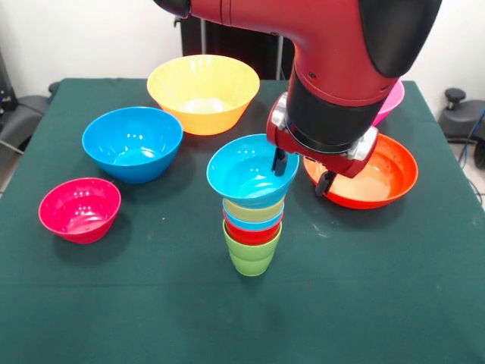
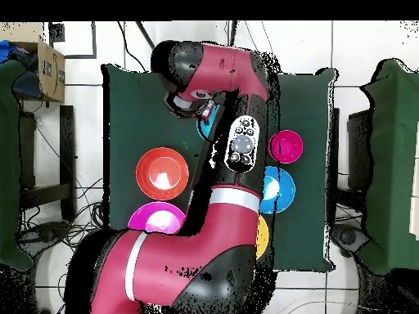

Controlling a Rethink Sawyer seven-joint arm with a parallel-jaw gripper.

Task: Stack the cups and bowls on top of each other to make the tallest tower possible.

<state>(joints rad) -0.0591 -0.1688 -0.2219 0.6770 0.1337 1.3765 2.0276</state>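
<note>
Tower (image 1: 252,220) is seen near the middle of the green worktop (image 1: 151,303): a lime green cup (image 1: 251,254) at the base, then red, light blue and yellowish rims nested above it, topped by the small light blue bowl (image 1: 246,168). The gripper (image 1: 301,171) is set at that bowl's rim, one of the fingers (image 1: 279,161) inside the bowl and the other outside, spread wide around the wall; the rim is not pinched. Beside the tower, the wide red-orange bowl (image 1: 379,178) is partly covered by the arm, and only an edge of the pink bowl (image 1: 392,100) shows behind it. The medium blue bowl (image 1: 132,142), the yellow-orange bowl (image 1: 203,91) and the small magenta bowl (image 1: 79,208) stand apart from the tower. In the overhead view the tower is almost wholly hidden under the arm
</note>
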